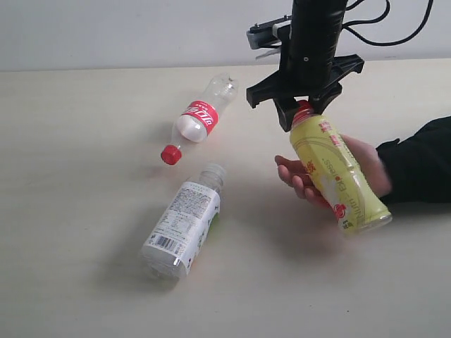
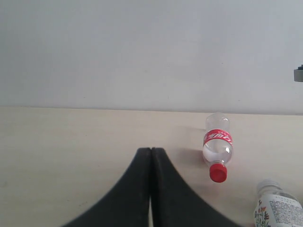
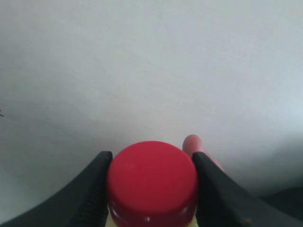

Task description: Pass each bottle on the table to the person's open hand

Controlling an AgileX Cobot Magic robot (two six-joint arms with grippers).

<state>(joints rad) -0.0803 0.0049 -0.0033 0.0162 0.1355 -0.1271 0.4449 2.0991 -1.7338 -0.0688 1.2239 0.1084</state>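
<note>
My right gripper (image 1: 303, 113) is shut on the red cap (image 3: 151, 182) of the yellow bottle (image 1: 338, 176), which hangs tilted with its body lying against the person's open hand (image 1: 317, 179). A fingertip (image 3: 193, 144) shows behind the cap. The clear bottle with red label and cap (image 1: 199, 118) lies on the table (image 1: 84, 211), also visible as the red-labelled bottle (image 2: 218, 149) in the left wrist view. A clear white-labelled bottle (image 1: 184, 222) lies nearer the front; its top (image 2: 277, 205) shows at that view's edge. My left gripper (image 2: 151, 150) is shut and empty, off to the side above the table.
The person's dark sleeve (image 1: 419, 165) reaches in from the right. A pale wall (image 1: 106, 28) runs behind the table's far edge. The right arm's black body and cables (image 1: 317, 35) stand above the yellow bottle.
</note>
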